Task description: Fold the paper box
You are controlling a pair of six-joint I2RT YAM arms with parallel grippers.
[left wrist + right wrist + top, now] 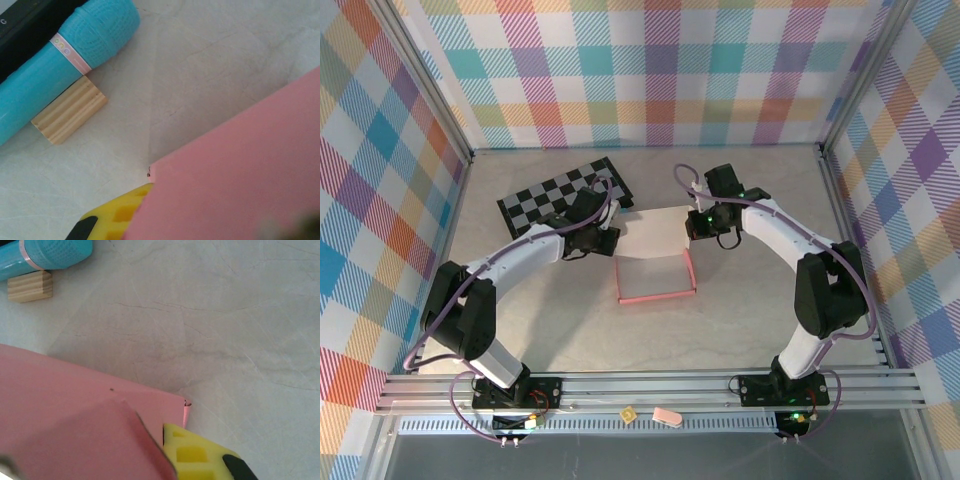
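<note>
A robot lab cell, with plaid walls (650,70), a checkered board (565,195) and an aluminium mounting rail (650,383)

you see a flat panel of the pink cardboard paper box (240,175) across the lower right, its edge covering part of a yellow plastic fingertip (117,219) at the bottom. up left, a teal textured cylinder (75,55) with a pink band lies against a small ribbed wooden block (67,117) on the pale marbled tabletop (210,60).

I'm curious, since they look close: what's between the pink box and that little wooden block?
Just bare table lies between the paper box and the wooden block, as seen in the left wrist view.
</note>
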